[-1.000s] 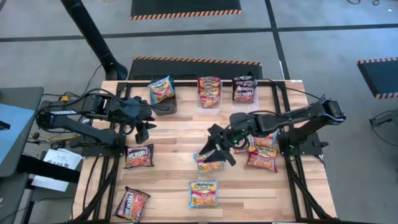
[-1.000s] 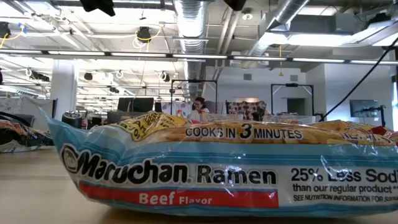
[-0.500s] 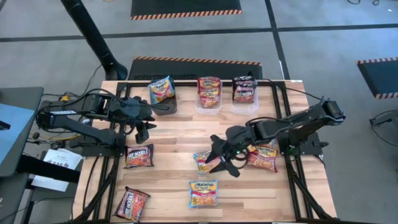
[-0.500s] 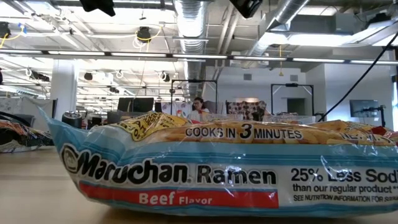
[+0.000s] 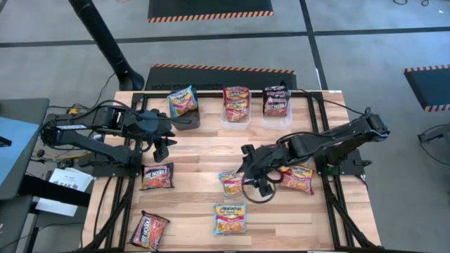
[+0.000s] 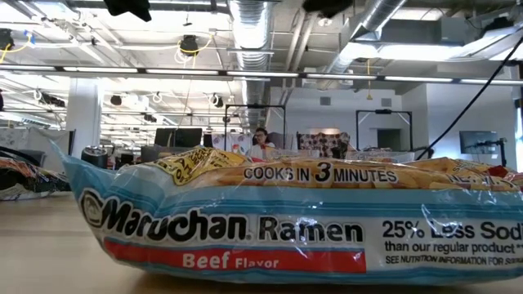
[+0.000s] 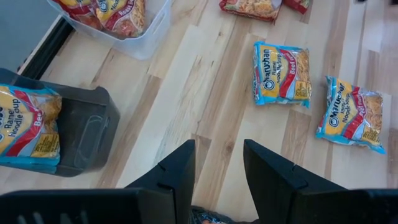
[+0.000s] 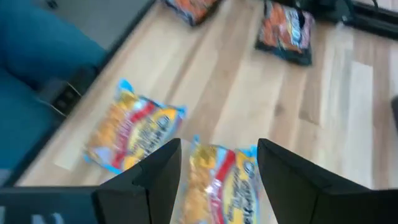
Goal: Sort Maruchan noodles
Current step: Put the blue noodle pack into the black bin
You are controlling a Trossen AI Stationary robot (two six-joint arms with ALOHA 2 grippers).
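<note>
Two dark robot arms reach over a pale wooden counter (image 5: 204,158) seen from above. Ramen packets are scattered across it and sorted into three bins along the far edge.

The right claw (image 5: 254,184) hovers high near the middle of the counter with its fingers spread wide and nothing between them. In the right wrist view a light blue and yellow packet (image 5: 230,183) lies directly beyond the gap between the fingers. A second light blue packet (image 5: 230,218) lies nearer the front edge, a little apart from the first.

The left claw (image 5: 161,150) waits over the left side of the counter, short of the bins. Its fingers stand partly apart and hold nothing.

At the far edge, a black bin (image 5: 187,119) holds one light blue packet (image 5: 183,100). Just right of it, a clear bin (image 5: 235,116) holds red and orange packets (image 5: 236,102). A further clear bin (image 5: 276,112) to the right holds black and red packets (image 5: 276,100).

On the left side of the counter lies a black and red packet (image 5: 157,176). Another black and red packet (image 5: 148,229) lies at the near left corner. Red and orange packets (image 5: 298,177) lie on the right side, partly under the right arm.

The low view is filled by a light blue packet lying close to that camera, reading "Maruchan Ramen, Beef Flavor".
</note>
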